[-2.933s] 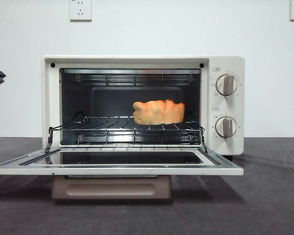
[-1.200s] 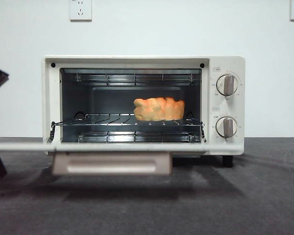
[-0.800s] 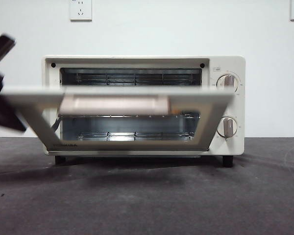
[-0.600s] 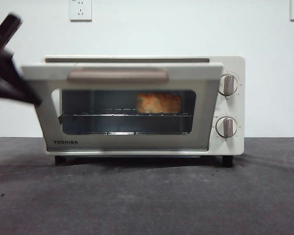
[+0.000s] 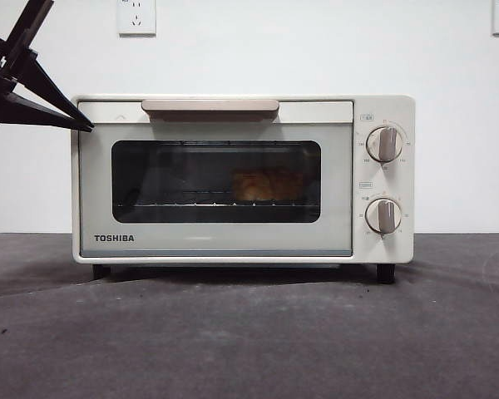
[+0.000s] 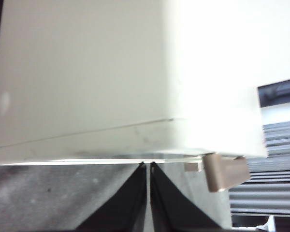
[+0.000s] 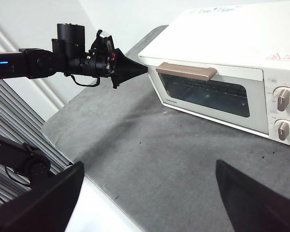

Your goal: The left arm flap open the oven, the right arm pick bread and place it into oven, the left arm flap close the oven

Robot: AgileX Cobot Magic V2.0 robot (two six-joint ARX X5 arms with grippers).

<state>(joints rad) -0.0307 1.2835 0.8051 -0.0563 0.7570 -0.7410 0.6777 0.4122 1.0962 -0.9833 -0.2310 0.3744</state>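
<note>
The cream-white boxy TOSHIBA toaster oven (image 5: 241, 179) stands on the dark grey table (image 5: 249, 332) with its dark glass door (image 5: 216, 181) shut flat against the body and the beige bar handle (image 5: 209, 105) along the top edge. Behind the glass, dimly, the small lumpy golden-orange loaf of bread (image 5: 264, 184) sits on the wire rack (image 5: 175, 204), toward the knob side. Two round knobs (image 5: 385, 144) are stacked on the panel beside the door.

At the oven's upper corner on the side away from the knobs, the black left gripper (image 5: 76, 125) points its tips right at the door's top corner, jaws pressed together to a narrow slit in its own wrist view (image 6: 148, 169), the oven's pale wall (image 6: 87, 72) filling the picture just beyond them. From the right wrist camera it (image 7: 135, 69) shows as a dark cone just beside the oven (image 7: 222, 72) corner.

The right gripper (image 7: 145, 193) hangs well back over the table (image 7: 145, 145), jaws spread wide with nothing between them. Two white wall sockets (image 5: 136, 17) sit high on the wall behind. Nothing stands between door and camera.
</note>
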